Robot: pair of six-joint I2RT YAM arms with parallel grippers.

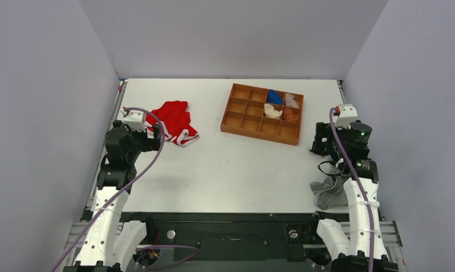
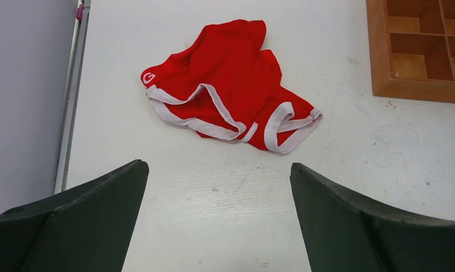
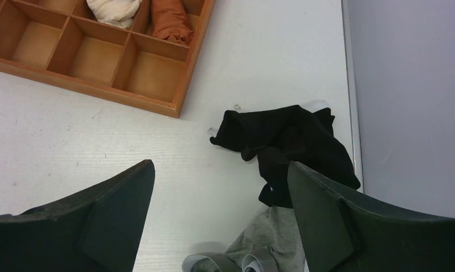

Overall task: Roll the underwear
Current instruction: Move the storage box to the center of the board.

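Note:
The red underwear with white trim lies crumpled on the white table at the left. In the left wrist view it is spread loosely, with a white logo on the waistband corner. My left gripper is open and empty, just short of the underwear's near edge. Its fingertips frame bare table, apart from the fabric. My right gripper is open and empty at the far right, hovering over the table beside other garments.
A wooden compartment tray stands at centre right and holds several rolled items in its right cells; it also shows in the right wrist view. A black garment and a grey garment lie by the right arm. Walls enclose the table.

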